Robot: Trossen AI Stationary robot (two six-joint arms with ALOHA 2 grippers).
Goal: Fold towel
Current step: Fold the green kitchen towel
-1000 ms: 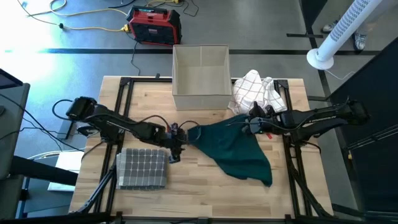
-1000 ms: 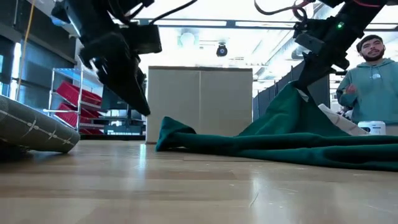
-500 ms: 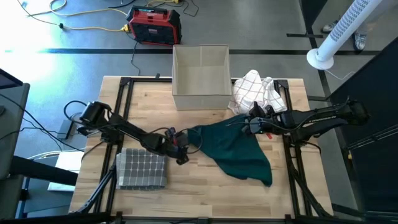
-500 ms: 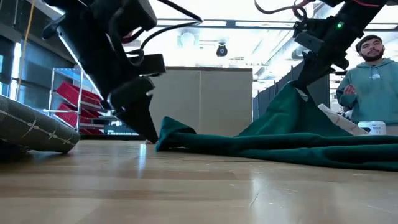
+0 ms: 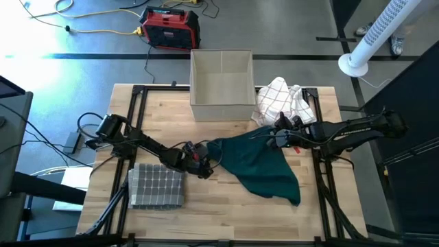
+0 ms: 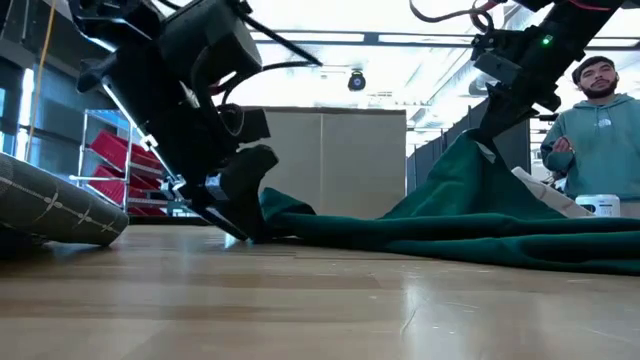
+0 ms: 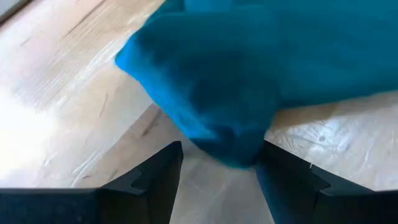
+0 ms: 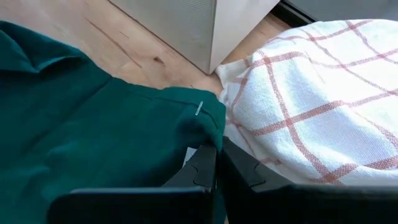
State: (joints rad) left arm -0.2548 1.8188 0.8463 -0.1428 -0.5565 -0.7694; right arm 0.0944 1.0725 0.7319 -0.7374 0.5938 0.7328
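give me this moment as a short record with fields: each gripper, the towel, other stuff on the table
left gripper: low at the table, fingers open on either side of the near left corner of the green towel
right gripper: shut on the towel's far right corner, lifted off the table
green towel: spread unfolded mid-table, one corner raised
checked cloth: bunched at the far right, beside the raised corner
box: open, at the far edge
grey mat: lying near left
person: behind the table, right in the low view

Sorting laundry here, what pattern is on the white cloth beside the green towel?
The white cloth has a red windowpane check of thin crossing lines, clearest in the right wrist view.
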